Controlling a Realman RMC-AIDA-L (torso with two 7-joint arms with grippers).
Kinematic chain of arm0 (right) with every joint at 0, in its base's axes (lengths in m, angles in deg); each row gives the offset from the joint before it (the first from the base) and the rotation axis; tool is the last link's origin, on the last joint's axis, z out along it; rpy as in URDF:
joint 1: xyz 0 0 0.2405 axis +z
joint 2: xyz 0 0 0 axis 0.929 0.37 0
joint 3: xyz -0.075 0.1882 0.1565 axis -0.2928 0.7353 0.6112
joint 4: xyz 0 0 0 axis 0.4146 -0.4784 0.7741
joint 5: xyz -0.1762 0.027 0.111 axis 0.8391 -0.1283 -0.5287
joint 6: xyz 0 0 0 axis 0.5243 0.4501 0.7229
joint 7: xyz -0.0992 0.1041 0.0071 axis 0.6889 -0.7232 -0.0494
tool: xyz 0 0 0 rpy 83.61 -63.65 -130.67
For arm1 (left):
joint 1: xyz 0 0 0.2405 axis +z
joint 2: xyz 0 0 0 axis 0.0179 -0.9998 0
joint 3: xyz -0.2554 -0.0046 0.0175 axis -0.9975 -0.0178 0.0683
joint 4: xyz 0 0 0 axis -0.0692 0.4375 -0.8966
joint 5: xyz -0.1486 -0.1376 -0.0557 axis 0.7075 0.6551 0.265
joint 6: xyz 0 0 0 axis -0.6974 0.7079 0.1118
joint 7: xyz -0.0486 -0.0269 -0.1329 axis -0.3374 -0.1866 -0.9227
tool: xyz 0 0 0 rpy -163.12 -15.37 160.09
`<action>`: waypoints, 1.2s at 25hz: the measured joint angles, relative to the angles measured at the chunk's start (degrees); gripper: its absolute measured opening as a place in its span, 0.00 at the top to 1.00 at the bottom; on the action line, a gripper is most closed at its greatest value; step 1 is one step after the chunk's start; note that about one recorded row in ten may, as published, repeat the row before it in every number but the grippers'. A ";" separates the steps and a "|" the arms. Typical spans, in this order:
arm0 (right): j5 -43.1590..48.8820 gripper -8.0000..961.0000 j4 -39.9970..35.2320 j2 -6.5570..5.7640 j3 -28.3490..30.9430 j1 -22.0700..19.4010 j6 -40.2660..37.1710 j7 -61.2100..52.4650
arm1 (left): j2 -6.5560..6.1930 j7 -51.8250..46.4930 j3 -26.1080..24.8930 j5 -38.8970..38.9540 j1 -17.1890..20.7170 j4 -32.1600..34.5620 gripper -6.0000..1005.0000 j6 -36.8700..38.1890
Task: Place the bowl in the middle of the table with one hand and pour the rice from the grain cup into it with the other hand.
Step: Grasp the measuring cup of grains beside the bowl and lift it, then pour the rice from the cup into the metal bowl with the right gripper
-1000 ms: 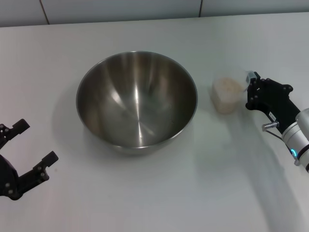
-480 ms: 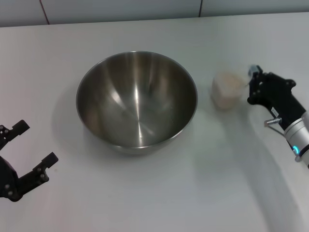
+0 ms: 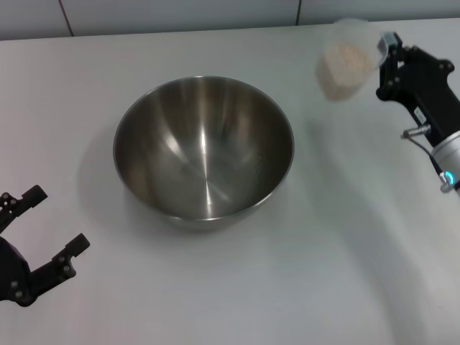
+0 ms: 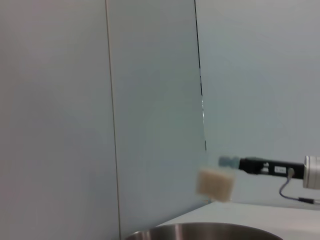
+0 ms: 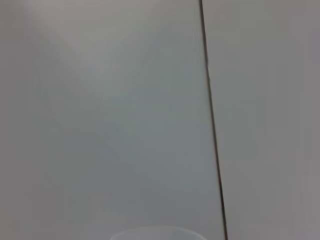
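Note:
The steel bowl (image 3: pixel 203 151) stands in the middle of the white table (image 3: pixel 302 273), empty; its rim also shows in the left wrist view (image 4: pixel 200 231). My right gripper (image 3: pixel 388 54) is shut on the handle of the grain cup (image 3: pixel 345 61), held upright in the air to the right of the bowl and above table level. The cup holds pale rice (image 3: pixel 346 57). The left wrist view shows the cup (image 4: pixel 215 182) lifted above the bowl's rim, with the right gripper (image 4: pixel 240 164) behind it. My left gripper (image 3: pixel 39 233) is open and empty near the table's front left.
A tiled wall (image 3: pixel 180 14) runs along the far edge of the table. The right wrist view shows mostly wall, with the cup's rim (image 5: pixel 157 232) at the edge of the picture.
My right gripper has lifted the grain cup off the table and raised it, moving up in the head view. The left gripper has drawn slightly back toward the front edge.

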 joint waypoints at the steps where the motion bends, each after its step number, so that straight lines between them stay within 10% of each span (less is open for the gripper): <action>1: 0.00 0.98 -0.20 -0.03 0.25 0.36 -0.57 -0.01 | 0.00 0.00 0.05 0.00 0.05 -0.01 0.13 -0.05; 18: 1.62 0.98 -0.68 -0.13 0.49 3.00 -1.97 -0.65 | 0.09 0.02 0.18 0.01 0.56 -0.02 0.13 0.14; 30: 23.17 0.98 -5.79 -0.36 -0.40 10.67 -2.02 -11.45 | 0.17 0.02 0.35 0.01 0.64 -0.02 0.13 0.24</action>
